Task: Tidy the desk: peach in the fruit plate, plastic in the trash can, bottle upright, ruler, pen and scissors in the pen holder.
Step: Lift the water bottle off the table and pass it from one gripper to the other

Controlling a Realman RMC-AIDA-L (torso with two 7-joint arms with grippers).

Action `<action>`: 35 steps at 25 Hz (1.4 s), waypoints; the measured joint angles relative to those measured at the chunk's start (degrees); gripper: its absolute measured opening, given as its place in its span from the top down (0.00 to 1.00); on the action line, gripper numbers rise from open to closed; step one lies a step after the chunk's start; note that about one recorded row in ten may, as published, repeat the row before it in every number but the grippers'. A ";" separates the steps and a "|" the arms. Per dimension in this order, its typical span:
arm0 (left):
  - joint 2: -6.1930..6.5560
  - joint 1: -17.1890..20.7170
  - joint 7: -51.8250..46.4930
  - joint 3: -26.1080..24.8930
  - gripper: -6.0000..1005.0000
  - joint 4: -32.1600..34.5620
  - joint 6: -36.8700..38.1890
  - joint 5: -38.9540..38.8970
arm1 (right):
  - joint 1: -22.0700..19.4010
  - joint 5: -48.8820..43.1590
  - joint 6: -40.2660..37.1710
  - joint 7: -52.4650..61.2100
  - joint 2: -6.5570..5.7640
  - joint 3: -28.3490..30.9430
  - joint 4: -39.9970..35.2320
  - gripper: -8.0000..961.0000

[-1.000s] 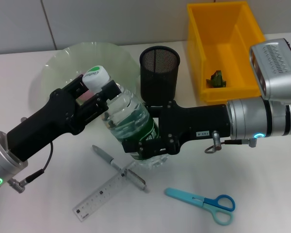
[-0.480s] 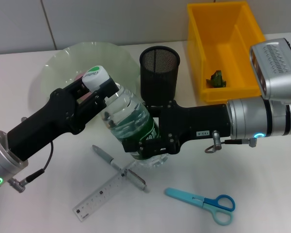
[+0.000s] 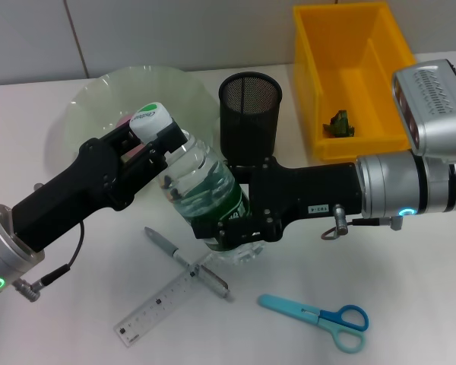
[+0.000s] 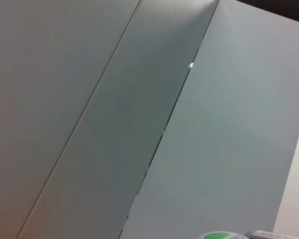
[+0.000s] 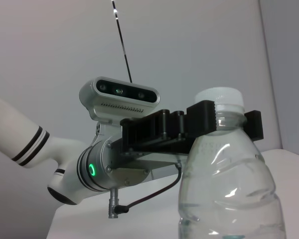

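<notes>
The yellow trash can (image 3: 349,72) stands at the upper right of the head view; a small dark green scrap (image 3: 339,124) lies on its floor near the front wall. Just left of it, at upper centre, the black mesh pen holder (image 3: 249,114) stands upright, and nothing shows over its rim. At the upper left lies the pale green fruit plate (image 3: 121,95); the left arm covers most of its near side, and only a small pink patch shows on it behind that arm.

The bottle (image 3: 201,190) is in the middle of the frame, tilted, with its white and green cap (image 3: 150,119) toward the upper left and its base low at the centre over the white bench (image 3: 410,289). The left tool (image 3: 161,144) reaches in from the lower left and is pinching the bottle at the neck just under the cap; the right wrist view shows its black fingers (image 5: 209,122) pressed around the neck (image 5: 224,117). The right tool (image 3: 229,228) comes in from the right and is clamped around the bottle's lower body at the green label.

Below the bottle, at lower centre-left, a grey pen (image 3: 186,263) lies slanted across the upper end of a clear ruler (image 3: 156,306), the two touching. The blue scissors (image 3: 315,320) lie apart from them at the lower right, blades pointing left. The two arms and the bottle stand between these items and the pen holder.
</notes>
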 joint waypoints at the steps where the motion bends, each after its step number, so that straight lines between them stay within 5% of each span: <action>1: 0.00 0.00 0.00 0.00 0.56 0.00 0.00 -0.01 | 0.00 0.01 -0.01 0.00 0.00 -0.03 -0.15 0.15; 35: 0.04 -0.64 -0.69 -0.52 0.56 0.30 -0.09 -0.07 | 0.09 1.22 2.62 0.56 0.00 -2.08 -0.16 0.14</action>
